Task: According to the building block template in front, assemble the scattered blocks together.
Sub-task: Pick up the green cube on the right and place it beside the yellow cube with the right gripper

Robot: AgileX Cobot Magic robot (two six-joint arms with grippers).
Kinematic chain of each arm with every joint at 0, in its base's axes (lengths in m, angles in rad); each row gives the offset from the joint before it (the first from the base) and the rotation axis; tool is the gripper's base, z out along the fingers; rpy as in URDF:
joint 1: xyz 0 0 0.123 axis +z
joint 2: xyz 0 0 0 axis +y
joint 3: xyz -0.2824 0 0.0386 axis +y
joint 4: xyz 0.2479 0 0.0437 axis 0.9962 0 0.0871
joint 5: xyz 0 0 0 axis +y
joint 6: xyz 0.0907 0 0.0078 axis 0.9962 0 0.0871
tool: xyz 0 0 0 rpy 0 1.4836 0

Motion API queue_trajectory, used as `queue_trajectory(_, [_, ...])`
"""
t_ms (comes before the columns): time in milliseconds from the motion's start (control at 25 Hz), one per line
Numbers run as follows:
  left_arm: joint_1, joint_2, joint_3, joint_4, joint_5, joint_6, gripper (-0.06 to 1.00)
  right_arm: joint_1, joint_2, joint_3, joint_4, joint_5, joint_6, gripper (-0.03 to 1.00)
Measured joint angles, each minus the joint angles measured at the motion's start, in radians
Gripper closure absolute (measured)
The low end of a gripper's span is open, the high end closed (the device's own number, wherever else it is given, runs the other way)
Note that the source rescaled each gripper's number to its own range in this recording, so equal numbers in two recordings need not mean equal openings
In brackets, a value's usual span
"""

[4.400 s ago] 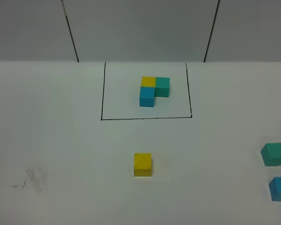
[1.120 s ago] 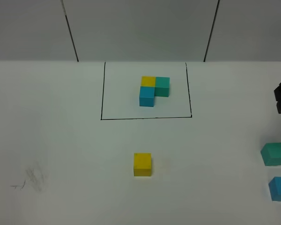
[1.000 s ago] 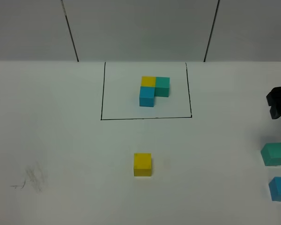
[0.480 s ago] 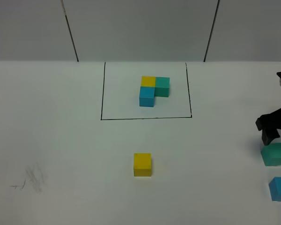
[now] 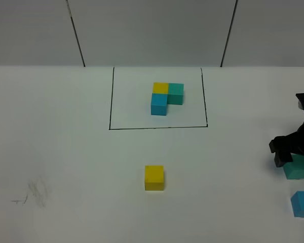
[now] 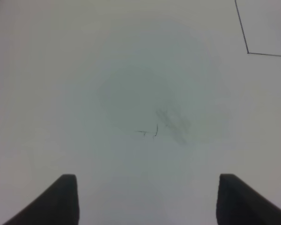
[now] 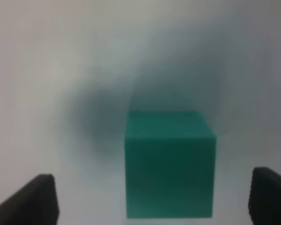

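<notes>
The building block template (image 5: 166, 98), a yellow, teal-green and sky-blue L of cubes, sits inside a thin black rectangle at the back centre. The loose yellow cube (image 5: 154, 177) stands in front of it. The loose teal-green cube (image 5: 298, 169) and the loose sky-blue cube (image 5: 303, 204) sit at the far right edge. My right gripper (image 5: 288, 150) is low over the teal-green cube. In the right wrist view the right gripper (image 7: 152, 201) is open, with the cube (image 7: 169, 163) between its fingertips and not touching them. My left gripper (image 6: 150, 199) is open and empty over bare table.
The white table (image 5: 66, 152) has a faint pencil smudge (image 5: 34, 194) at the front left, which also shows in the left wrist view (image 6: 171, 121). A corner of the black frame line (image 6: 247, 50) shows there too. A grey panelled wall (image 5: 152, 30) stands behind the table.
My right arm has come in from the right edge and moved down, ending over the teal-green cube. No cube has moved.
</notes>
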Motion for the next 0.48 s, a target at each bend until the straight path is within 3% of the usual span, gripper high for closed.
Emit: queue_trajectory(480, [0.000, 0.000, 0.000, 0.000, 0.000, 0.000, 0.57, 0.000, 0.077, 0.003, 0.006, -0.033, 0.001, 0.29])
